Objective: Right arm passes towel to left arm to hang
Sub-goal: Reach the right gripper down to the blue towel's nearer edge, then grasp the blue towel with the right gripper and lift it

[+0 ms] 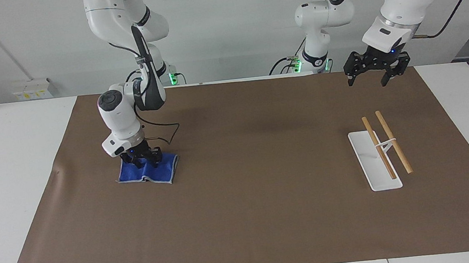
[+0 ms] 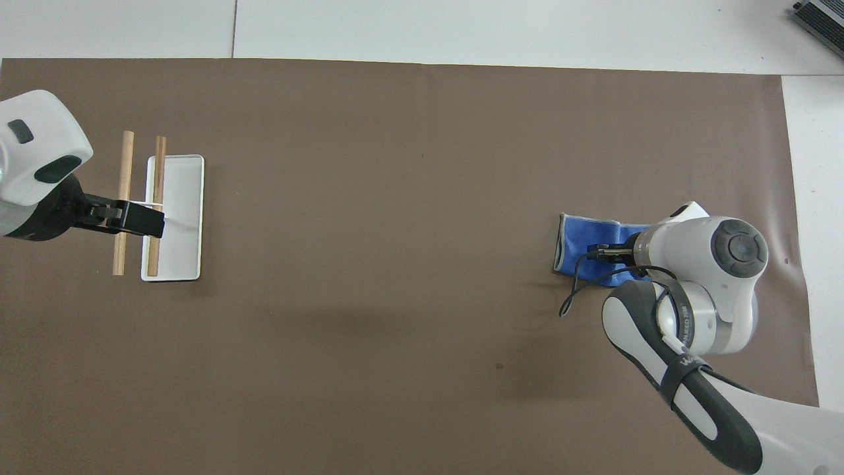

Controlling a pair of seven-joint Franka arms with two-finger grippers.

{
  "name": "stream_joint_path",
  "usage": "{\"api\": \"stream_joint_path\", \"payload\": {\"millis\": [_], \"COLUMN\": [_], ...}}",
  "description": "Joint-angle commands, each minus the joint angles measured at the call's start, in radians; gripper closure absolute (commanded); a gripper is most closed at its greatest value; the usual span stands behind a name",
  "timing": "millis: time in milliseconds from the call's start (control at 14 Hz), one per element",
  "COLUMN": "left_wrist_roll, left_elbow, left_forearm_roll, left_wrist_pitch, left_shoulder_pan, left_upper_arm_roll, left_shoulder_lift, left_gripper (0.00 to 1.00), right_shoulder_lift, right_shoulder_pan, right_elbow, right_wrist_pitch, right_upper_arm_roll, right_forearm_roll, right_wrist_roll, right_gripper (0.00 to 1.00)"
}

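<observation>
Towel (image 1: 148, 170) bunched under right end effector (image 1: 143, 160) pinching it, left end effector (image 1: 371, 77) spread wide, waiting.

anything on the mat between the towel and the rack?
Nothing. Between the towel and the rack only bare brown mat shows, in both the facing and overhead views. The right gripper is down on the towel; the left gripper hangs above the mat.

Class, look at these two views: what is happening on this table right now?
The right gripper is down on the blue towel, which bunches under it on the brown mat at the right arm's end. The left gripper waits open in the air near the rack with two wooden bars. No handover yet.
</observation>
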Motion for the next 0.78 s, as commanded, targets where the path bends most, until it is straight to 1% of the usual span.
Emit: {"api": "stream_joint_path", "payload": {"millis": [0,214,427,569,712], "left_wrist_roll": [-0.014,-0.012,-0.014,-0.014,-0.017], "left_elbow": [-0.031,-0.03,-0.03,-0.03,-0.031], "left_forearm_roll": [-0.005,-0.005,-0.005,-0.005,-0.005], "left_wrist_pitch": [0.001,-0.007,-0.002,-0.007,-0.002], "left_shoulder_pan": [-0.001,0.001,0.001,0.001,-0.007], "left_upper_arm_roll": [0.006,0.006,0.006,0.006,0.006], "left_shoulder_lift": [-0.029,-0.029,-0.029,-0.029,-0.03], "left_gripper": [0.0,0.0,0.0,0.0,0.0], "right_shoulder_lift": [0.013,0.004,-0.022,-0.06,-0.077], "right_shoulder_pan": [-0.004,0.009,0.027,0.036,0.036], "right_elbow": [0.0,0.034,0.107,0.139,0.199], "right_wrist_pitch": [0.011,-0.026,-0.125,-0.167,-0.23], "right_upper_arm_roll": [0.005,0.006,0.009,0.023,0.066], "right_forearm_roll": [0.02,0.019,0.02,0.02,0.02], "right_wrist_roll": [-0.014,-0.028,-0.027,-0.027,-0.022], "right_gripper": [1.0,1.0,1.0,1.0,1.0]}}
